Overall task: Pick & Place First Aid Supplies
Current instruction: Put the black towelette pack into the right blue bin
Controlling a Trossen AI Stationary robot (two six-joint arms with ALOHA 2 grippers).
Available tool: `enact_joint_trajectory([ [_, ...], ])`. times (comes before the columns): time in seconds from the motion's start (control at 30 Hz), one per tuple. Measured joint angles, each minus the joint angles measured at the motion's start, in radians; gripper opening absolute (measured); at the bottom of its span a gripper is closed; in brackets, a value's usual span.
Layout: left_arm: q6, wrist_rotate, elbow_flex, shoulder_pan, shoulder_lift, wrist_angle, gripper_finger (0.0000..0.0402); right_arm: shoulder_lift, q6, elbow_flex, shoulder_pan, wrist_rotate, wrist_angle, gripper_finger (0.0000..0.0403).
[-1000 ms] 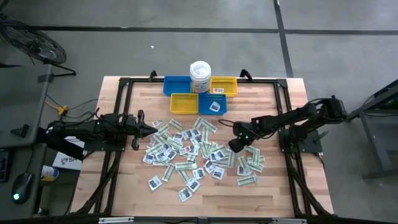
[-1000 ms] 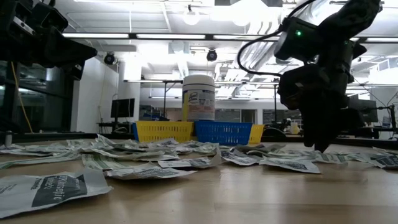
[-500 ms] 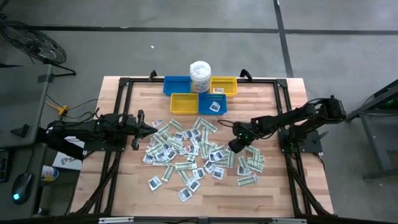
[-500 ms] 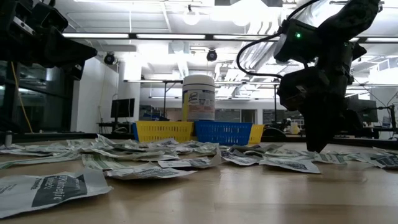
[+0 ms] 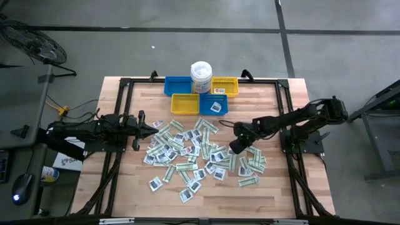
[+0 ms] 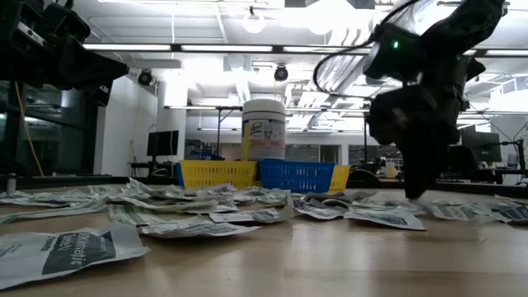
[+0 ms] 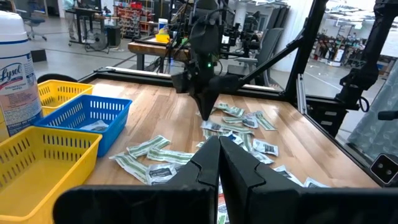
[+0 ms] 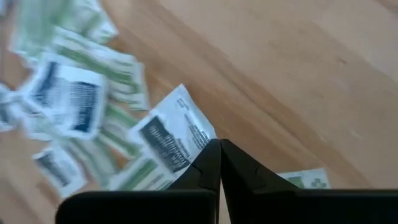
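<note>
Pinching corner of white packet (image 8: 176, 134) w/ right gripper (image 8: 219, 148) fingers clenched at right edge of packet pile (image 5: 194, 153), lifting straight & slow so neighbours aren't dragging along, left gripper (image 7: 219, 146) idling shut by pile's left side.

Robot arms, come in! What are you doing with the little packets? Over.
Right gripper shut on a white packet at the pile's right side. Left gripper shut, empty, waiting at the left. Bins unblocked.

Packets (image 5: 197, 153) mid-table — bins (image 5: 201, 95) and tub (image 5: 200, 76) behind them.
</note>
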Motion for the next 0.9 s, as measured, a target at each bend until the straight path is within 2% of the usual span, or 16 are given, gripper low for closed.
enact_joint_trajectory([
  [0.5, 0.0, 0.0, 0.0, 0.0, 0.0, 0.0, 0.0007, -0.203, -0.04, 0.002, -0.045, 0.08, 0.032, 0.0],
  [0.7, 0.0, 0.0, 0.0, 0.0, 0.0, 0.0, 0.0007, -0.264, -0.098, 0.002, -0.108, 0.131, 0.151, 0.0],
  [0.9, 0.0, 0.0, 0.0, 0.0, 0.0, 0.0, 0.0007, -0.267, -0.167, 0.003, -0.195, 0.142, 0.272, 0.0],
])
